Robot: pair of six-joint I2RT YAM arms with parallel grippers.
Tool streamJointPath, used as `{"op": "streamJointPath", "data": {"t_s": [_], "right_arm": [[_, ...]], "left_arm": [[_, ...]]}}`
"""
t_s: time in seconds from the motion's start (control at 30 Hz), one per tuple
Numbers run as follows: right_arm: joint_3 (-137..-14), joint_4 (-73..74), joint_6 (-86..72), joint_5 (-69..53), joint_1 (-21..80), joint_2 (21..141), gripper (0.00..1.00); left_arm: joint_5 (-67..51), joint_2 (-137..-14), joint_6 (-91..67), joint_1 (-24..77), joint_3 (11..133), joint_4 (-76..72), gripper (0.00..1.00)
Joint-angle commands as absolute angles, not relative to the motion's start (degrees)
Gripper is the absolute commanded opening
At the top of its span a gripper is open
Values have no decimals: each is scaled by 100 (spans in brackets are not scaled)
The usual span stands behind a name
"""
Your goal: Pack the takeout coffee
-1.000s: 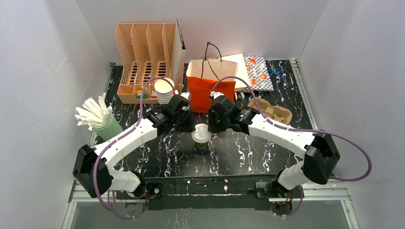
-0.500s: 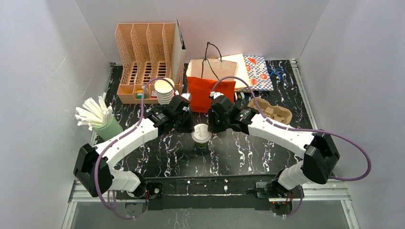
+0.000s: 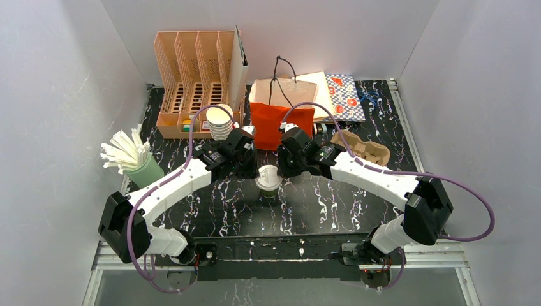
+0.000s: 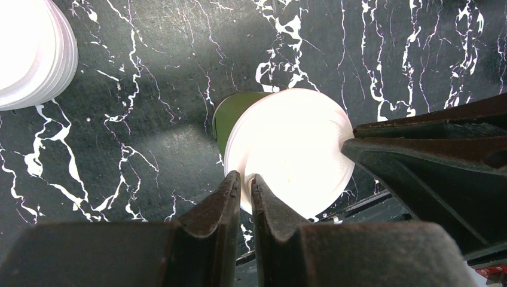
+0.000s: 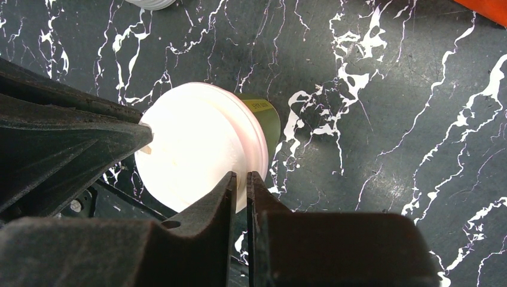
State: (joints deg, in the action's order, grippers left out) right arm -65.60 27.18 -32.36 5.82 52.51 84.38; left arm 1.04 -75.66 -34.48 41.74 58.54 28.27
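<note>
The takeout coffee is a dark green cup [image 3: 269, 191] [image 4: 230, 116] [image 5: 267, 116] with a white lid [image 3: 268, 176] [image 4: 293, 149] [image 5: 200, 143], upright at the middle of the black marbled table. My left gripper [image 3: 257, 171] [image 4: 246, 178] comes in from the left, its jaws shut on the lid's rim. From the right, my right gripper [image 3: 281, 169] [image 5: 241, 176] is shut on the opposite rim. Each wrist view shows the other gripper's dark fingers across the lid. No black-lidded cup is in view.
A stack of lidless white cups [image 3: 219, 121] [image 4: 30, 54] stands behind the left gripper. A red pouch [image 3: 273, 124], a brown paper bag [image 3: 284, 89], a peach file organiser [image 3: 194, 76], a cardboard cup carrier [image 3: 367, 148] and a green holder of white sticks [image 3: 131, 159] ring the table.
The left gripper's jaws have narrowed onto the lid's rim. Both arms and the cup have hardly shifted.
</note>
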Motion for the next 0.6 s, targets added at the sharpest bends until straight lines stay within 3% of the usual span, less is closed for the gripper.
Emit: {"op": "streamJointPath", "data": {"t_s": [0.0,0.57], "right_arm": [[-6586,2837,-3230,502,5273,8602,18],[-6319,2784,-3278,394,5250,8737,17]], "left_arm": [[132,-7628,-3364,4166,5766,2865,11],[101,-7646,-3388,4162,5704,2795,11]]}}
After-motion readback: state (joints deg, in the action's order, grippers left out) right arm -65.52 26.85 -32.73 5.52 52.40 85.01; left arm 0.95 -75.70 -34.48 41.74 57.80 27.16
